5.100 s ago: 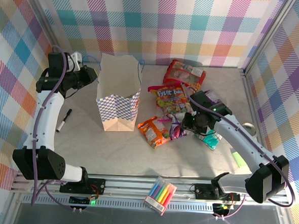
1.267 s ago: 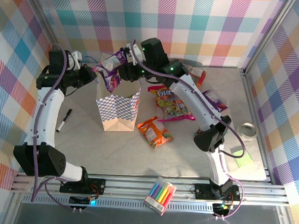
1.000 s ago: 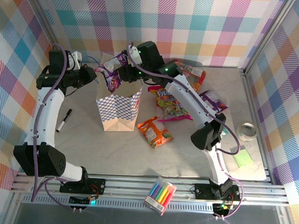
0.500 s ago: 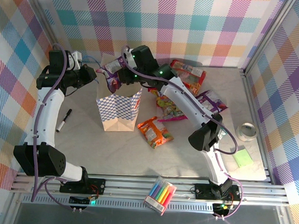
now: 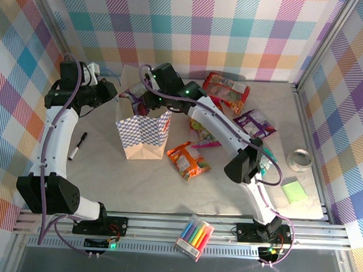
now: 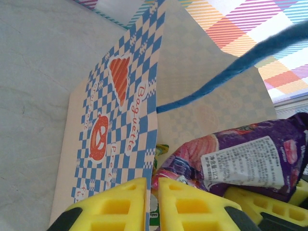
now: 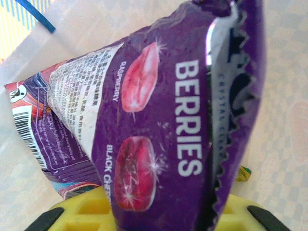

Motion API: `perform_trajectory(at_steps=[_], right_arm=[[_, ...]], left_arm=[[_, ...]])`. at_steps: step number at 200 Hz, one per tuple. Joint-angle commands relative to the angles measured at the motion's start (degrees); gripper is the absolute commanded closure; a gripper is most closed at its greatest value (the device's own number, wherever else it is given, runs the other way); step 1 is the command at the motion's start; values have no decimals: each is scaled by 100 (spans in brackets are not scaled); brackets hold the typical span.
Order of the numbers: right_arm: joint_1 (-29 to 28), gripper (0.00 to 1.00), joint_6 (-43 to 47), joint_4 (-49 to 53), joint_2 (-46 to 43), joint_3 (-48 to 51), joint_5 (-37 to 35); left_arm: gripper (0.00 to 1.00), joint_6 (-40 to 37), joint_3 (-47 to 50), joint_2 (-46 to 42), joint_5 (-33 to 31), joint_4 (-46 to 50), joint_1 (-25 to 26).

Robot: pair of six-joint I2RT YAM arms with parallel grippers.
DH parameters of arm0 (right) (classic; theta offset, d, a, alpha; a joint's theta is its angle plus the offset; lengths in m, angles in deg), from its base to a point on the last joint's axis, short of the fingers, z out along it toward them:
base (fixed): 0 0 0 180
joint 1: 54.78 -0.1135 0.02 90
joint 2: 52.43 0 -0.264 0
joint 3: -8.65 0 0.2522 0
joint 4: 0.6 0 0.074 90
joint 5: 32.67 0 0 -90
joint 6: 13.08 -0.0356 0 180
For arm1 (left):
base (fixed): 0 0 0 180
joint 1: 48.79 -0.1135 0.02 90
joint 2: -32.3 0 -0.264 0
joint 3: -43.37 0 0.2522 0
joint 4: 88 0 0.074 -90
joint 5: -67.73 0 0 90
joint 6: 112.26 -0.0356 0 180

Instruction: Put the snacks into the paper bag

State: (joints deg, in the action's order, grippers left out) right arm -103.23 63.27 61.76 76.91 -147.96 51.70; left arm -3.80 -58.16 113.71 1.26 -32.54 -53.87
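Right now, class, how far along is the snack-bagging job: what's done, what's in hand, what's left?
Done: nothing sure; a green-yellow scrap inside the paper bag may be a packet. In hand: the left end effector is empty beside the bag, and the right end effector holds a purple packet at its mouth. Left: red packet, candy packet, orange packet and second purple packet lie on the table.
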Motion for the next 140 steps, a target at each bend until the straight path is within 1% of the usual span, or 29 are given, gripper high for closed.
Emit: perform_trajectory(at_steps=[1,37,79,100,117,140], right_arm=[[-42,72,182,90,86,-224,-104],[-77,71,358,210,140,-226,-155],[-152,67,580,320,203,-225,-194],[-198,64,644,413,251,-230,-363],[-218,64,642,465,267,-261,-579],[-227,64,674,475,250,-274,-615]], left_arm=[[85,44,56,17,107,-65,-81],[85,41,58,16,99,-65,-79],[85,59,73,24,116,-65,-78],[85,70,74,16,118,-73,-81],[85,77,77,24,142,-91,-74],[85,96,96,43,161,-109,-77]])
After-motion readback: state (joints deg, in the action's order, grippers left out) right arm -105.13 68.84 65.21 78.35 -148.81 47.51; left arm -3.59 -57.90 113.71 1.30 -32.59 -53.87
